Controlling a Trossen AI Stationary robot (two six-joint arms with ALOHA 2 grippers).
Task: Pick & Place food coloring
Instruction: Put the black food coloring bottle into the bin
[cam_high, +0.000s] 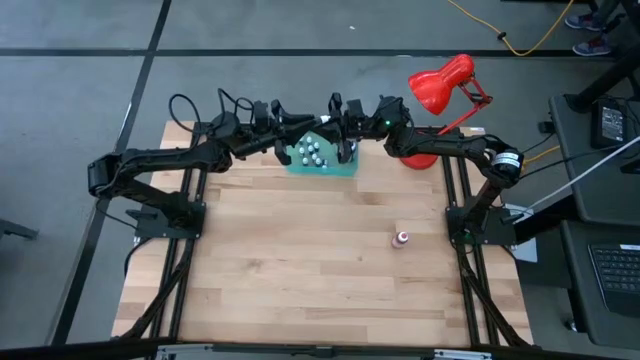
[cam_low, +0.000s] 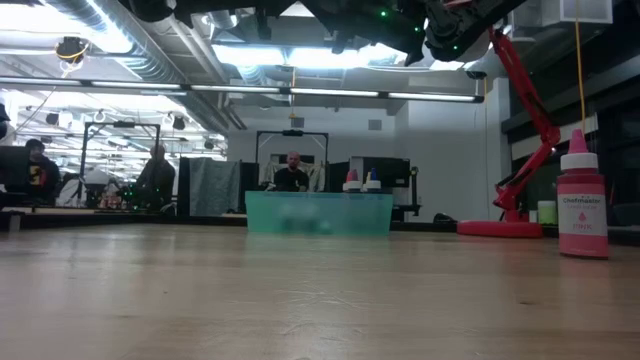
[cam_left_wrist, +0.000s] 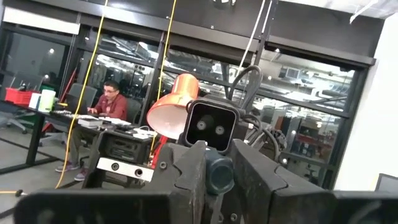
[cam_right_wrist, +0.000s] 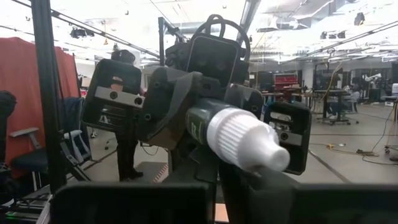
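Both arms meet high above the teal bin (cam_high: 345, 170) at the table's far middle. My left gripper (cam_left_wrist: 219, 186) is shut on a small dark-bodied food coloring bottle (cam_right_wrist: 200, 127) with a white ribbed cap (cam_right_wrist: 239, 140). My right gripper (cam_right_wrist: 249, 196) faces it, shut, just under the cap's tip. Several more small bottles (cam_high: 313, 152) stand in the bin. A pink food coloring bottle (cam_high: 402, 238) stands upright on the table toward the right. My left gripper pinches the bottle's dark body (cam_left_wrist: 219, 173) between its two fingers (cam_right_wrist: 168, 109), coming roughly level from the table's left. The bottle lies along the fingers, about level, cap pointing at the right arm, lifted clear above the bin. Whether my right gripper touches the cap's tip I cannot tell.
A red desk lamp (cam_high: 440, 85) stands on its round base at the table's far right corner, close to the right arm. The wooden table (cam_high: 300, 270) stretches bare in front of the bin but for the pink bottle. People sit in the room beyond the table.
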